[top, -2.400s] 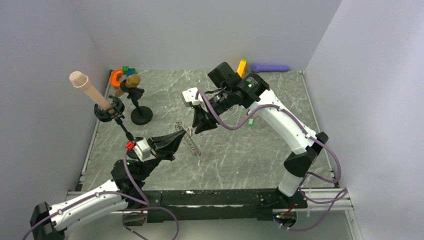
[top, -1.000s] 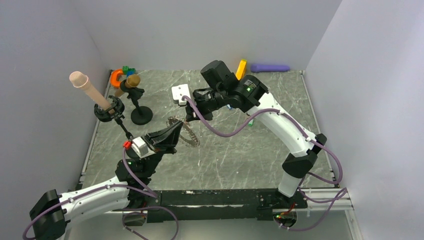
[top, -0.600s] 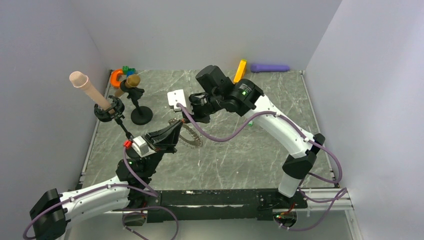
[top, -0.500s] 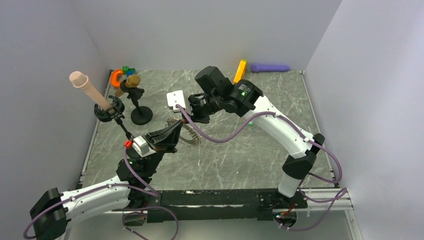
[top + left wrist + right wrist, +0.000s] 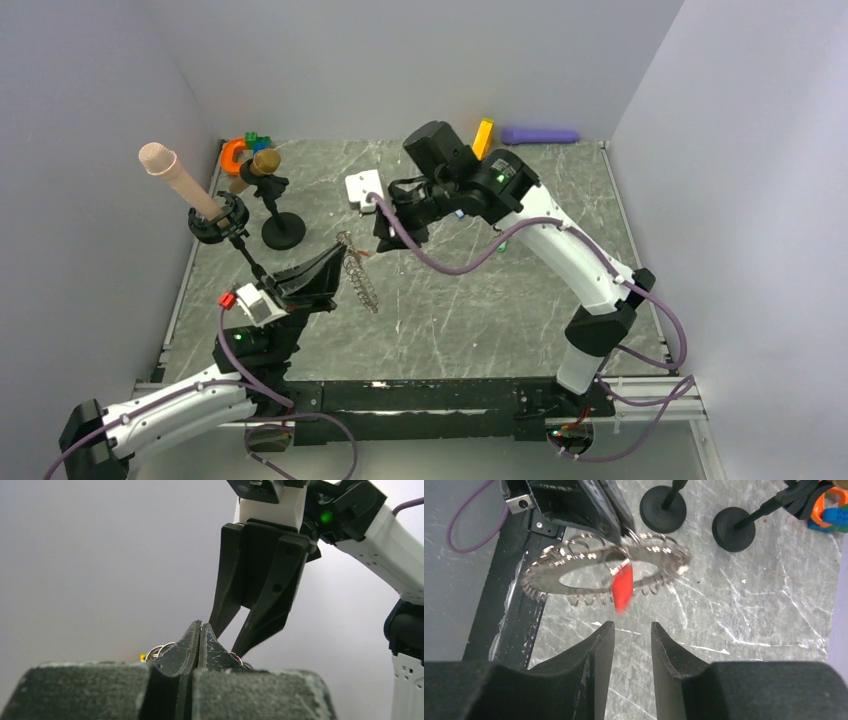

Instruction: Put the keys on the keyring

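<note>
Nearby keyring (image 5: 549,565) w/ red key (image 5: 622,587): two stand bases (image 5: 664,502).

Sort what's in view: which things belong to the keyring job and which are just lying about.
Job: keyring, pinched by the left gripper; red key hanging from it; open right gripper.
Lying about: orange block, purple cylinder, black stands.
</note>
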